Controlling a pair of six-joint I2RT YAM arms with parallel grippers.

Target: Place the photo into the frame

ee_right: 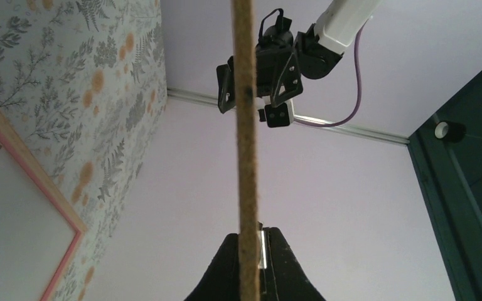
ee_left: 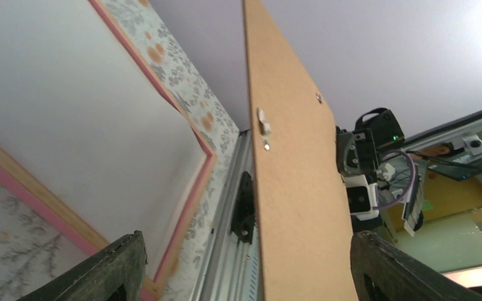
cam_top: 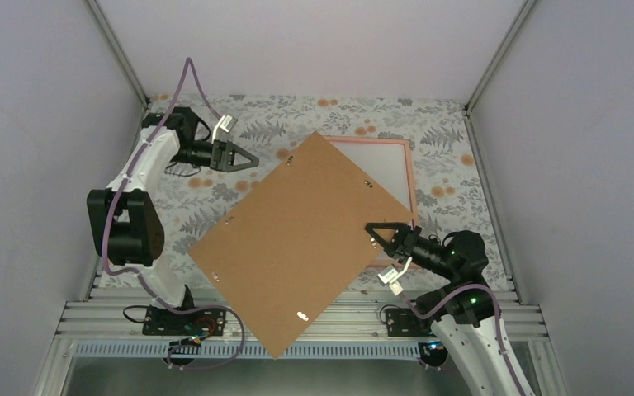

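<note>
L arm point(cam_top: 144, 165) is standing bent w/ elbow high, left gripper point(cam_top: 252, 160) pointing right w/ fingers spread wide, while R arm point(cam_top: 470, 330) is leaning in low, right gripper point(cam_top: 371, 233) pinching tight on the brown board point(cam_top: 297, 239) edge.

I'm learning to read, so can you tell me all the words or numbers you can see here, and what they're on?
There are none to read.
The brown board, the pink frame and the flowery table cover: no words or numbers.
The white tag on the left arm's wrist: too small to tell if anything is printed.
</note>
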